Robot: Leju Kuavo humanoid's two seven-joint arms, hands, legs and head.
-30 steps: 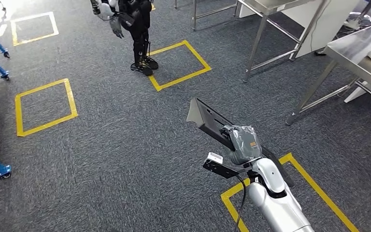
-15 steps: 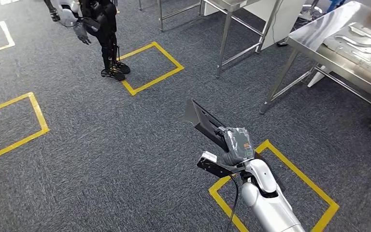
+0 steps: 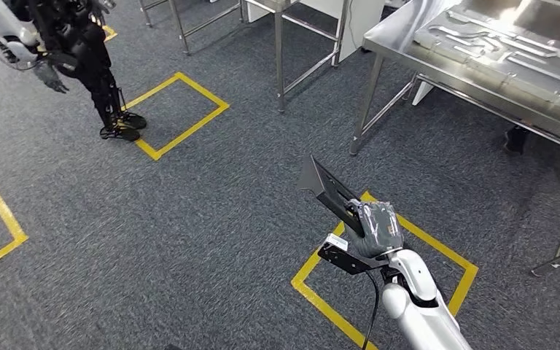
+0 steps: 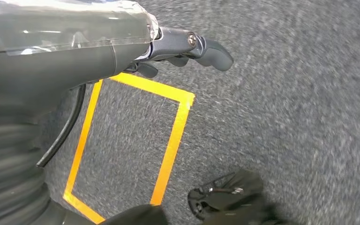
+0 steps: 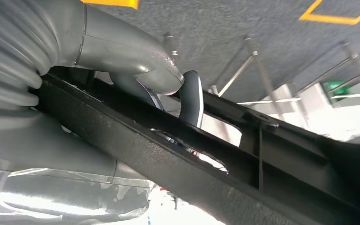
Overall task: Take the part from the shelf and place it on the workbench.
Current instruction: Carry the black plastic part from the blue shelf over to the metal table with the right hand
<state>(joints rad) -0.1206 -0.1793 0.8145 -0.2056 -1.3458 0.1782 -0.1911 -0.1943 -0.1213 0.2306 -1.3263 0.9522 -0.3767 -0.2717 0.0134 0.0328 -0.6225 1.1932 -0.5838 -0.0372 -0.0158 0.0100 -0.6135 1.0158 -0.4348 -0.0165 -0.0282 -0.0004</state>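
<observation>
Part: the long black plastic part (image 3: 329, 193) is off the shelf, carried in the air above the carpet (image 3: 189, 219), not yet at the desk (image 3: 481, 65).
Right hand: the right hand (image 3: 374, 227) has its fingers (image 5: 192, 96) clenched around the near end of the part.
Left hand: the left hand (image 4: 187, 49) hangs over the floor with fingers curled in, holding nothing.
Risk: I'd judge the one-ended grip the weak point; walking jolts could let the free end sag or twist out. The tip might also clip a desk leg (image 3: 364, 102) on approach.
Pointing: the long axis runs from the hand forward and to the robot's left, tip raised.
Bystander: another robot (image 3: 80, 58) stands well apart.
</observation>
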